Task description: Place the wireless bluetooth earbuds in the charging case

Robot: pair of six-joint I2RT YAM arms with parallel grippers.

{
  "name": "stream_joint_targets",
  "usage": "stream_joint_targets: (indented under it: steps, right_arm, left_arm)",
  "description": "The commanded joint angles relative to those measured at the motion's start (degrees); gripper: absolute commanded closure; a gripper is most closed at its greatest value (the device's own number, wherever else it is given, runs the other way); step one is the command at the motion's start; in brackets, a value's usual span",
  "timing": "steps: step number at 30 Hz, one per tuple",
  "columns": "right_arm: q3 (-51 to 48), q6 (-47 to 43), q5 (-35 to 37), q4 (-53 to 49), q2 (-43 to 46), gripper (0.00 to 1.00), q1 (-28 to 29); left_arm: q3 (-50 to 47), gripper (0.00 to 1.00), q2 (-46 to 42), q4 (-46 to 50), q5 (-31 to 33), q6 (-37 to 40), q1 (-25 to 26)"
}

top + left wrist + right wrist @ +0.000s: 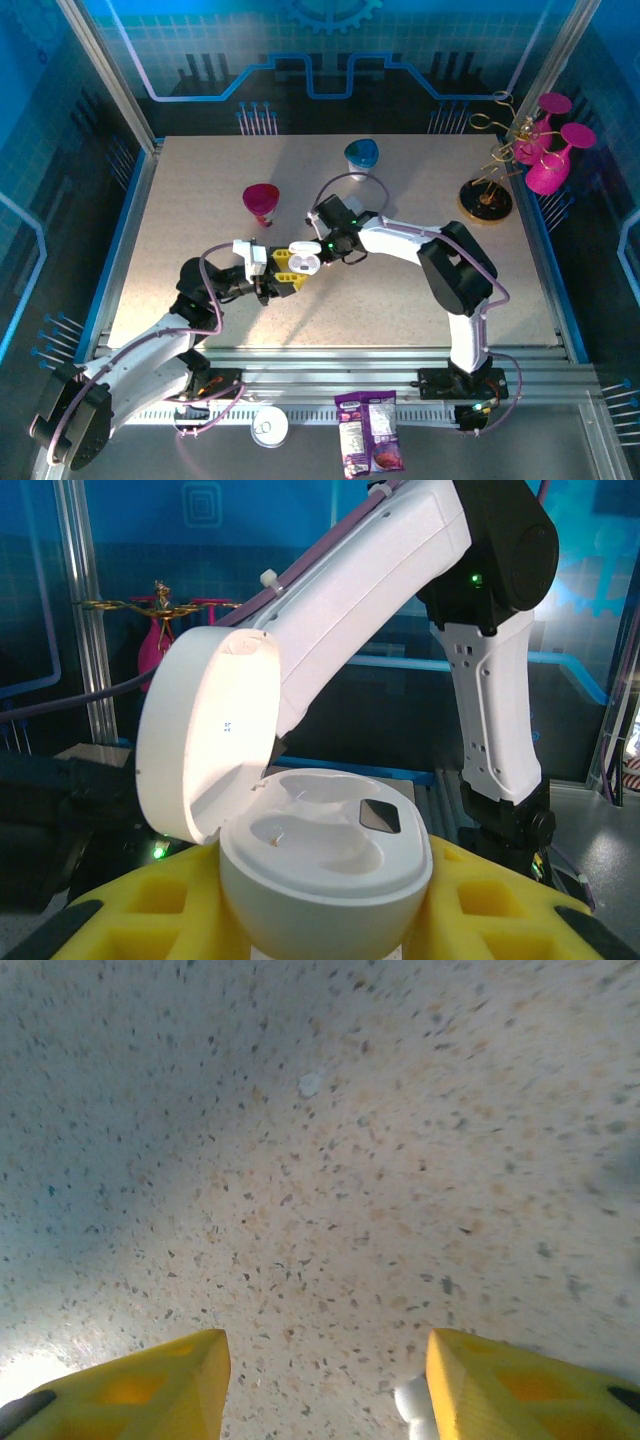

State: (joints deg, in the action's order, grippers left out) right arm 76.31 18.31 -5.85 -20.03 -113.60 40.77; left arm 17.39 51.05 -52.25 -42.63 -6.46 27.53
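Gripping glossy rounded case (325, 880), speckled tabletop (320, 1210)

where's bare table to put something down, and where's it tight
Free: the far-left corner, between the left edge of the table and the magenta cup; the stretch between the blue cup and the wire stand; the near-right corner beside the right arm. Crowded: the centre, where both arms meet at the open charging case.

Robot lab cell, framed table (200, 210) (blue panels (190, 45))
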Motion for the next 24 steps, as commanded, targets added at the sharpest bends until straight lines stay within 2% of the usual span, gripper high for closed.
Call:
stream_joint_targets:
  steps: [1, 9, 24]
  right_arm:
    - [3.11, -2.71, 1.77, -5.01, -2.25, 0.46, 1.27]
    - [4.2, -5.36, 2.35, -8.69, -3.16, 0.45, 2.93]
    - [-1.07, -6.35, -1.37, -9.86, 2.56, 0.45, 5.66]
  left_arm:
    - [-0.8, 0.75, -0.42, -1.24, 0.24, 0.29, -0.15]
    - [-0.86, 0.75, -0.71, -0.57, 0.34, 0.98, -0.2]
    - [-0.12, 0.74, -0.89, 0.61, 0.39, 2.57, -0.27]
